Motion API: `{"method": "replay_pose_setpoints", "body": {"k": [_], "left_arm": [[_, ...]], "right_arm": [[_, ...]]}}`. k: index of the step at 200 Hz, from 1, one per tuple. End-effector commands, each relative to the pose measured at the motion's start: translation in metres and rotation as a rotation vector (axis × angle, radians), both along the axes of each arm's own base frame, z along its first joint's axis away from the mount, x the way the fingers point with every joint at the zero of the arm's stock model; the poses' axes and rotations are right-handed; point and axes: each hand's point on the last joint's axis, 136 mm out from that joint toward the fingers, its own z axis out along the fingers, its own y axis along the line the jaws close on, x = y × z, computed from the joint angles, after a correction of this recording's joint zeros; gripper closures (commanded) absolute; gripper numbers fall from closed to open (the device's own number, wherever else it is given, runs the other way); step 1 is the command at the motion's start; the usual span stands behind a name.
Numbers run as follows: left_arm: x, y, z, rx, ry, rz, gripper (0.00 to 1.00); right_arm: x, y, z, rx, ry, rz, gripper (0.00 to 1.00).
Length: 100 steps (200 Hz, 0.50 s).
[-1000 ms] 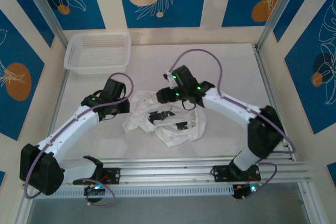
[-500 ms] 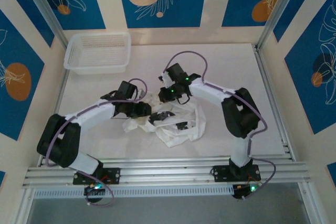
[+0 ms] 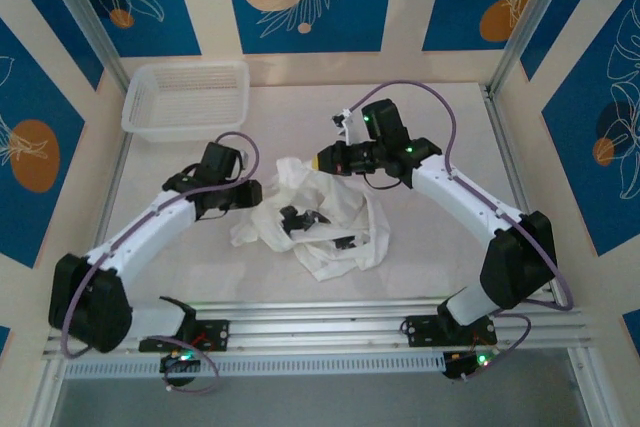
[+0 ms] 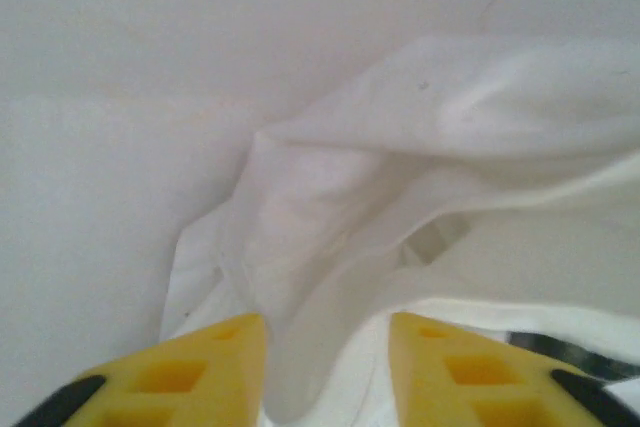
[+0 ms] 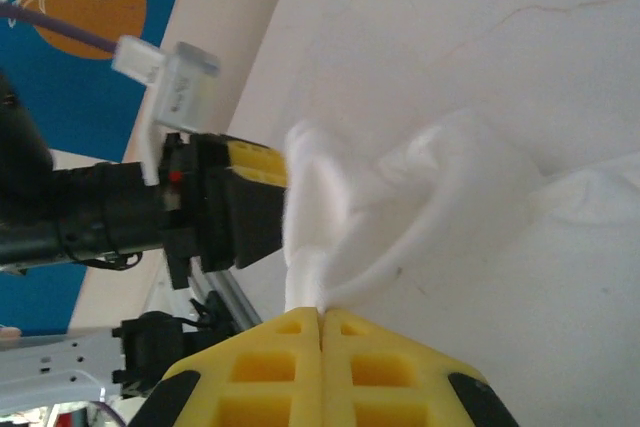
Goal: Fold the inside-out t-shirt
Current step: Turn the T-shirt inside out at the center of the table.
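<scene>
The inside-out t-shirt lies crumpled in a white heap at the table's middle. My right gripper is at the heap's far edge, shut on a pinch of the cloth. Close up, its yellow fingertips press together with a twisted fold of the t-shirt rising out of them. My left gripper is at the heap's left edge. Its yellow fingers stand apart in the left wrist view, open, with a loose fold of the t-shirt running between and beyond them, not pinched.
A white mesh basket stands at the far left corner. Metal frame posts rise at the back corners, and a rail runs along the near edge. Bare tabletop lies to the right of the shirt.
My right gripper shut on the shirt's far edge and lifted it. My left gripper pulled back leftward off the heap, its jaws opening.
</scene>
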Motion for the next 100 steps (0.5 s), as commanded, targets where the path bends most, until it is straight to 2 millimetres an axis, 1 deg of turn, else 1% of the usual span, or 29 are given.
{"method": "replay_pose_setpoints", "body": {"k": [1, 14, 21, 29, 40, 51, 69, 93, 100], "left_arm": [[-0.008, -0.022, 0.048, -0.132, -0.157, -0.133, 0.44], [-0.019, -0.049, 0.079, -0.253, -0.27, -0.243, 0.32], [-0.027, -0.062, 0.092, -0.277, -0.329, -0.295, 0.29], [-0.034, -0.072, 0.1, -0.265, -0.385, -0.331, 0.27], [-0.04, -0.082, 0.105, -0.226, -0.445, -0.357, 0.27], [-0.044, -0.092, 0.104, -0.203, -0.481, -0.375, 0.29], [-0.039, -0.1, 0.092, -0.153, -0.491, -0.341, 0.31], [-0.018, -0.103, 0.067, -0.082, -0.423, -0.226, 0.31], [-0.01, -0.102, 0.06, -0.062, -0.4, -0.185, 0.3]], "right_arm": [[-0.006, 0.004, 0.025, 0.098, 0.033, 0.008, 1.0], [-0.006, 0.006, 0.03, 0.114, 0.036, 0.009, 1.0], [-0.005, 0.007, 0.032, 0.121, 0.039, 0.009, 1.0], [-0.004, 0.008, 0.036, 0.126, 0.04, 0.006, 1.0], [-0.004, 0.009, 0.039, 0.127, 0.039, 0.005, 1.0], [-0.004, 0.009, 0.043, 0.124, 0.033, 0.002, 1.0], [-0.005, 0.011, 0.048, 0.126, 0.029, 0.002, 1.0], [-0.008, 0.015, 0.053, 0.119, 0.022, 0.004, 1.0], [-0.008, 0.015, 0.054, 0.115, 0.018, 0.005, 1.0]]}}
